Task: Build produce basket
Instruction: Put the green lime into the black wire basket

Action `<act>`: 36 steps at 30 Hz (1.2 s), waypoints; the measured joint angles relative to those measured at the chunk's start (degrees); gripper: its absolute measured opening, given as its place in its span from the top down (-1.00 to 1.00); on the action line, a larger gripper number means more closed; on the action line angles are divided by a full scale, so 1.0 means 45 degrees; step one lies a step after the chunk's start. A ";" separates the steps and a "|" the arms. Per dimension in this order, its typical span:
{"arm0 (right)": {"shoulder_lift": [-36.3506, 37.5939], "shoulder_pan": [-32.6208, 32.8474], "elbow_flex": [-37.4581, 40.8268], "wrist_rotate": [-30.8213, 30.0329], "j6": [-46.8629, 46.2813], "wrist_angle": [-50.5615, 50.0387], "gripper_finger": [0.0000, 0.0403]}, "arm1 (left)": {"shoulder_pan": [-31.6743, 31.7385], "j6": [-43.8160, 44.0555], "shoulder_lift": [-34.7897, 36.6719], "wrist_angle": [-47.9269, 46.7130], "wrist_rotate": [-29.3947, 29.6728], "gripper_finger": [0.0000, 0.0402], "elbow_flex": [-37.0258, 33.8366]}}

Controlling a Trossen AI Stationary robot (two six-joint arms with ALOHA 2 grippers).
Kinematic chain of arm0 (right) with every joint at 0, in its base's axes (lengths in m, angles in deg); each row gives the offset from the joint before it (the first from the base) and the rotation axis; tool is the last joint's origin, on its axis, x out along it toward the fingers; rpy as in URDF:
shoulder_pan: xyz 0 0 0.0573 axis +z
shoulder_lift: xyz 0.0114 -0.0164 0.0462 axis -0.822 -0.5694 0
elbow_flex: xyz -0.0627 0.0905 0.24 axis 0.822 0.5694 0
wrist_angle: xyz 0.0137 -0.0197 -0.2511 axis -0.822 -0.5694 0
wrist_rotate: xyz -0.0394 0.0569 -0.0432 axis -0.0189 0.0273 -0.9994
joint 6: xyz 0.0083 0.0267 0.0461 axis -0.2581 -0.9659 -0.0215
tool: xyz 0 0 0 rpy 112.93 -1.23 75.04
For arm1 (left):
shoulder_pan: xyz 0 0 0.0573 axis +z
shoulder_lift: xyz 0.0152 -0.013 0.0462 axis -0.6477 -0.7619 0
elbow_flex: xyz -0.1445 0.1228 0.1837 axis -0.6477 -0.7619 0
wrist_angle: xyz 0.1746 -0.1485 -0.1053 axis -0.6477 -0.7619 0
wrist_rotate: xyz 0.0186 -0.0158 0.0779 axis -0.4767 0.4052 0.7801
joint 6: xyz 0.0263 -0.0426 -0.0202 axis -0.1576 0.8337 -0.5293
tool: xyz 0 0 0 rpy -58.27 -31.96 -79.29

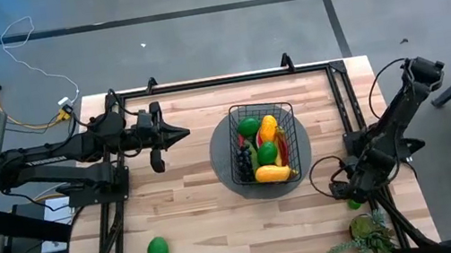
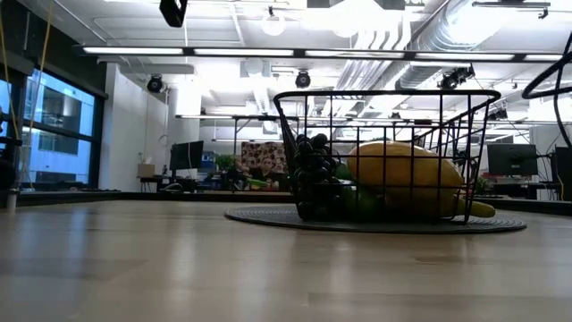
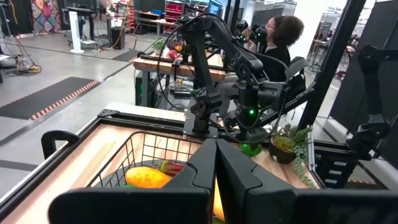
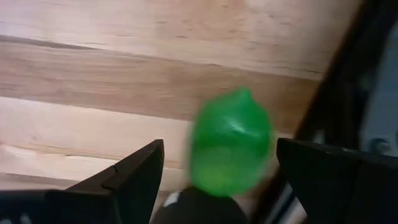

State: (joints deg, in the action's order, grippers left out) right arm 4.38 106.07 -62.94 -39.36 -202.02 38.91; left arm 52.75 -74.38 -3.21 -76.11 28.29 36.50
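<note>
The right claw (image 4: 214,171) is hanging low at the lower right of the high view, by the counter (image 1: 192,204) edge, its fingers spread wide on either side of a green round fruit (image 4: 231,149) that is sitting between them against the black frame rail (image 4: 339,106). The step in hand looks to be grasping this fruit: the claw should be sinking until the fingers are bracketing the widest part, then closing gently, since the smooth round shape is likely to squirt out toward the rail. The basket (image 1: 252,169) is standing at the centre on a round mat (image 1: 220,159), already holding several pieces. Another green fruit (image 1: 157,251) is lying at the lower left. The left claw (image 1: 174,135), pressed shut and empty, is waiting left of the basket
</note>
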 joint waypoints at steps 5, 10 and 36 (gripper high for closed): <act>-0.0872 -0.0032 0.0000 0.0012 -0.0039 0.0634 -0.46 | 0.0001 0.0056 0.0000 0.0000 0.0000 1.00 0.0000; -0.1924 -0.0024 0.0005 0.0439 -0.0094 0.1077 -0.46 | 0.0005 0.0056 0.0000 0.0004 0.0000 1.00 0.0000; -0.2688 -0.0024 0.0001 0.1484 0.0970 0.1984 0.06 | 0.0000 0.0181 0.0000 0.0012 0.0000 1.00 0.0000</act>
State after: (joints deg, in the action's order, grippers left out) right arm -7.72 105.96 -62.94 -32.68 -197.66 47.84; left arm 52.75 -73.57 -3.21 -76.06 28.29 36.50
